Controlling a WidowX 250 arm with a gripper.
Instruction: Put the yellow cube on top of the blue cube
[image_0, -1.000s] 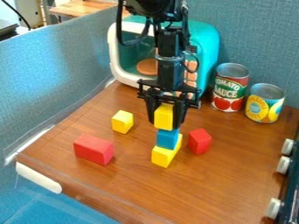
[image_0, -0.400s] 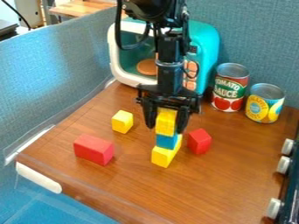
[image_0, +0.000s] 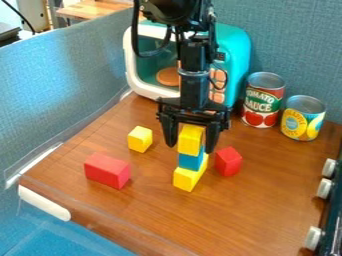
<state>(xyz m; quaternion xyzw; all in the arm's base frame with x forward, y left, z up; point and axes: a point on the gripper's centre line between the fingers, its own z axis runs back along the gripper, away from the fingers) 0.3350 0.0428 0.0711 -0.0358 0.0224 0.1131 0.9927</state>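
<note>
One white bar (image_0: 43, 202) slants across the lower left of the frame, along the front edge of the brown tabletop (image_0: 247, 210). Further in, left of the middle, an oblong red block (image_0: 107, 171) lies on the wood. Up and to the right of it, well apart, sits a lone yellow cube (image_0: 139, 139).

Behind, at the top and a little left of the middle, stands a turquoise toy microwave (image_0: 235, 47) with a white door frame and a round brown piece showing inside. The black arm (image_0: 194, 85) hangs down in front of it from the top edge.

At the arm's lower end, around the middle of the frame, the gripper (image_0: 192, 144) points downward with its fingers spread, one to each side of the yellow cube (image_0: 190, 141). That cube sits on top of the blue cube (image_0: 191, 160), just below the middle of the frame. The blue cube rests in turn on a longer yellow block (image_0: 188, 178), whose near end juts out toward the bottom of the picture.

Just right of this stack is a red cube (image_0: 228, 162), turned at an angle. Toward the upper right stand a red can (image_0: 262, 102) and then, slightly lower, a yellow can (image_0: 302, 120), both upright. Three pale knobs (image_0: 324, 189) run down the right edge on a dark panel.
</note>
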